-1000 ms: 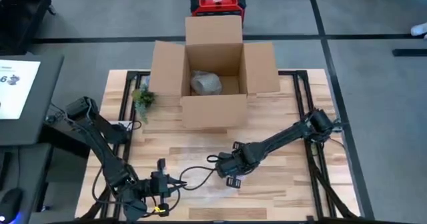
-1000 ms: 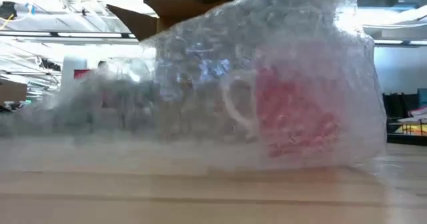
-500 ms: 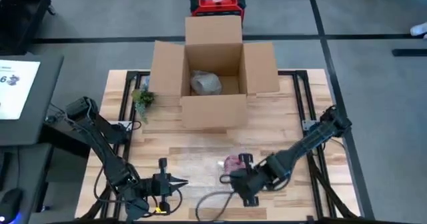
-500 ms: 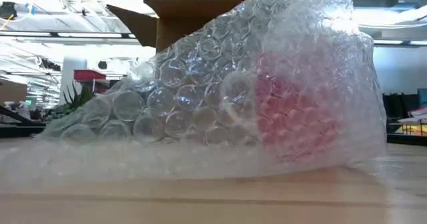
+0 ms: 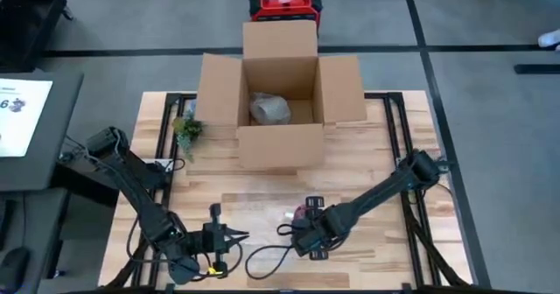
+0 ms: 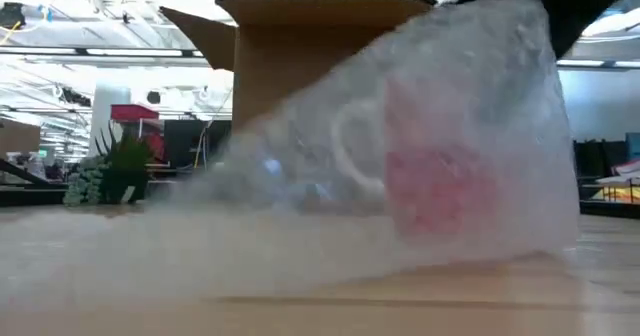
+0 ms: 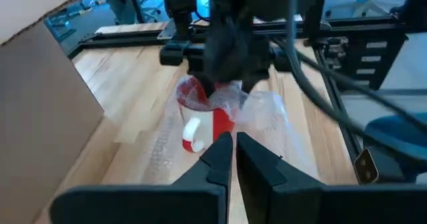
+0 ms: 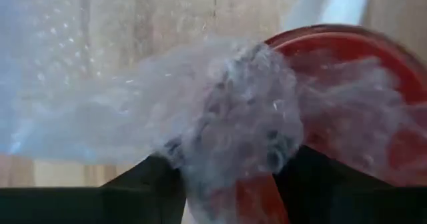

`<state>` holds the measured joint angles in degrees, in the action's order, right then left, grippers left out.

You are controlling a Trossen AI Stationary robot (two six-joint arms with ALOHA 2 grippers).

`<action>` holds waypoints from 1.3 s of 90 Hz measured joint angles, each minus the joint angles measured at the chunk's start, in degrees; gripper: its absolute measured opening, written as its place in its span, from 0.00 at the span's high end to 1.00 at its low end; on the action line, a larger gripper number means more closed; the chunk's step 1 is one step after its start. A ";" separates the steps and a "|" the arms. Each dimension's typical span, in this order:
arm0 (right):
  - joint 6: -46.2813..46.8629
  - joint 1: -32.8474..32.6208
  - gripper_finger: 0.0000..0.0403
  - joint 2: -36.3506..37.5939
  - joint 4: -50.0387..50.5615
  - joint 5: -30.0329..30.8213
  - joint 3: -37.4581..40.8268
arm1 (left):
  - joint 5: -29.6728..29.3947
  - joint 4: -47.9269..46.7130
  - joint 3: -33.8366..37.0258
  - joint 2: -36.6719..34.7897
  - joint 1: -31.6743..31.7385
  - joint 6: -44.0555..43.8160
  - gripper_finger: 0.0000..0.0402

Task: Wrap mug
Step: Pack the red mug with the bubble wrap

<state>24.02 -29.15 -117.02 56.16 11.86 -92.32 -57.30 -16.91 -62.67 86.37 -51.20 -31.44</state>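
The red mug [image 5: 305, 213] stands upright on the table [image 5: 262, 189], in front of the open cardboard box [image 5: 278, 101] and near the table's middle, with a sheet of bubble wrap [image 6: 400, 186] draped over it and trailing across the wood. The right gripper [image 5: 308, 233] sits directly over the mug's rim and is clenched on a bunched wad of the wrap, as the right wrist view shows; holding the gathered plastic above the mouth looks like a way to pull the sheet up around the body or tuck it inside. The left gripper [image 7: 233, 147] waits low at the near left of the table, fingers closed together and empty, pointed toward the mug, probably ready to pin or fold the loose end.

An already wrapped bundle [image 5: 269, 110] lies inside the box, its contents unreadable. A small plant [image 5: 186, 129] stands beside the box's left flap. In the low view the wrap blurs the mug to a red patch with a pale handle [image 6: 352, 156], and the right gripper hides most of the rim from above. How far the sheet reaches around the mug's far side cannot be told.
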 joint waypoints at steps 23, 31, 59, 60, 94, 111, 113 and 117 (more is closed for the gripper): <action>-0.57 -1.14 0.90 0.24 0.52 0.58 0.17 | 4.86 -0.73 0.00 -0.14 2.30 -10.33 1.00; -0.27 -2.07 0.96 1.23 1.02 0.22 0.25 | 10.47 -3.32 0.00 -0.15 2.48 -16.05 1.00; 0.55 -4.63 0.96 3.33 -0.08 -0.02 0.25 | 22.90 -19.57 6.71 -0.04 3.19 -44.87 0.91; 0.54 -4.63 0.96 3.33 -0.20 -0.02 0.25 | 23.02 -19.49 7.27 -0.04 3.42 -45.70 0.90; 0.50 -4.89 0.95 3.38 -1.01 -0.07 0.25 | 26.08 0.41 24.11 0.02 13.39 -48.97 0.57; 0.34 -4.46 0.95 3.42 -1.90 -0.23 0.23 | 28.07 9.60 25.68 3.45 18.55 -41.59 0.62; 0.32 -4.42 0.95 3.40 -1.94 -0.38 0.23 | 29.02 10.59 25.66 4.42 19.23 -41.11 0.63; 0.11 -4.33 0.95 3.42 -2.32 -1.10 0.23 | 29.83 12.13 25.51 6.43 20.27 -40.30 0.65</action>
<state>24.12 -33.48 -113.60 53.84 10.76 -92.09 -27.47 -4.78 -37.16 92.80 -30.93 -71.74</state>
